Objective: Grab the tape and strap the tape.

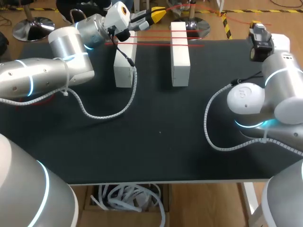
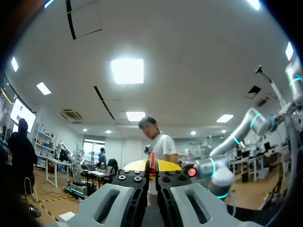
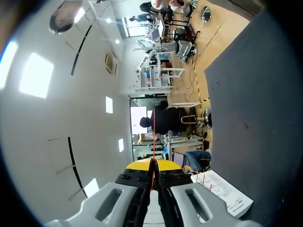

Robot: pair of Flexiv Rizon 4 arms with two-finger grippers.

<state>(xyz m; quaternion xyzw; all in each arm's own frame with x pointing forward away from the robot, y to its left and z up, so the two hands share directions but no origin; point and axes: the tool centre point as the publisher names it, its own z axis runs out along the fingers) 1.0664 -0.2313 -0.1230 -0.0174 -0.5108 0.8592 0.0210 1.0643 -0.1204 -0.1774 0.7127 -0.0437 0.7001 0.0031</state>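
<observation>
Left tool (image 1: 159, 14) over tabletop (image 1: 156, 137) far edge, clamped on red tape (image 1: 156, 39). Right tool (image 3: 153, 166) near far right corner, likewise clamped on it. Strands span two white blocks (image 1: 180, 54).

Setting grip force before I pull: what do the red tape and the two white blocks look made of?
The red tape looks like thin taut strands, plastic or fabric; too fine to tell. The white blocks look matte and sharp-edged, probably printed cardboard, unconfirmed.

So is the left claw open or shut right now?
Shut. The left claw grips the red tape: in the left wrist view its yellow tips press on the red strip from both sides.
</observation>
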